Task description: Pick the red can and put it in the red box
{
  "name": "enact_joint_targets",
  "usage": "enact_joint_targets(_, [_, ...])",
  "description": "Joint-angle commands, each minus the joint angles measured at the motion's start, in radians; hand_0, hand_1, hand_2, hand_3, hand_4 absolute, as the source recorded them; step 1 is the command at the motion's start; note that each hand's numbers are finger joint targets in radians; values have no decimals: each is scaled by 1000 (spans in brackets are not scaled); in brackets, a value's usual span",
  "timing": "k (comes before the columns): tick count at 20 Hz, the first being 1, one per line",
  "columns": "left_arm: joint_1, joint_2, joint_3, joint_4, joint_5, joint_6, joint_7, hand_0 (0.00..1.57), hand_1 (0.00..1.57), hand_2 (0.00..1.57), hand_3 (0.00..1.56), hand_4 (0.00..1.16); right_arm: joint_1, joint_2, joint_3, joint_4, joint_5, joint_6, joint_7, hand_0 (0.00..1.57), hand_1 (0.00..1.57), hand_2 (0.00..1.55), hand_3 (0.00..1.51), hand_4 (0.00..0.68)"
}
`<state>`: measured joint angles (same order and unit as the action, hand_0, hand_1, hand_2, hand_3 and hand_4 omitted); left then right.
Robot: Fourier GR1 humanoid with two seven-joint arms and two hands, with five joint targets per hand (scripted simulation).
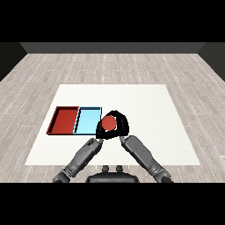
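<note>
The red can (pixel 109 123) shows its round red top in the head view, just right of the light blue tray (pixel 87 121). My right hand (pixel 122 124) is curled round the can, with black fingers arching over its far side. My left hand (pixel 99 131) sits close against the can's lower left, near the blue tray's right edge, and the can hides much of it. The red tray (pixel 64 120) lies to the left of the blue tray, with nothing in it. I cannot tell whether the can rests on the table or is lifted.
The two trays lie side by side on the left half of the white table (pixel 149 110). Both forearms come in from the bottom and meet near the table's middle front. A grey wooden floor surrounds the table.
</note>
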<state>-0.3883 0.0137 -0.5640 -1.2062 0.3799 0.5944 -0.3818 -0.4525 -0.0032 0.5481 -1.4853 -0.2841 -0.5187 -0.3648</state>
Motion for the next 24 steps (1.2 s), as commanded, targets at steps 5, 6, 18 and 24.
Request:
enact_joint_targets(5, [8, -13, 29, -27, 19, -25, -108, 1571, 1571, 1571, 1513, 1147, 11, 3, 3, 5, 85, -14, 123, 0, 0, 0, 0, 0])
enact_joint_targets(6, [7, -13, 29, -25, 20, -25, -109, 1571, 1571, 1571, 1513, 1147, 13, 3, 2, 3, 97, -13, 133, 0, 0, 0, 0, 0])
enact_joint_targets(18, [23, 14, 53, -66, -52, 10, -73, 1571, 1571, 1571, 1485, 1132, 6, 3, -8, -44, 129, -32, 228, 0, 0, 0, 0, 0])
enact_joint_targets(24, [-29, -14, 58, -59, -53, 57, -18, 1571, 1571, 1571, 1468, 1131, 110, -2, -90, -115, 99, 78, 210, 0, 0, 0, 0, 0])
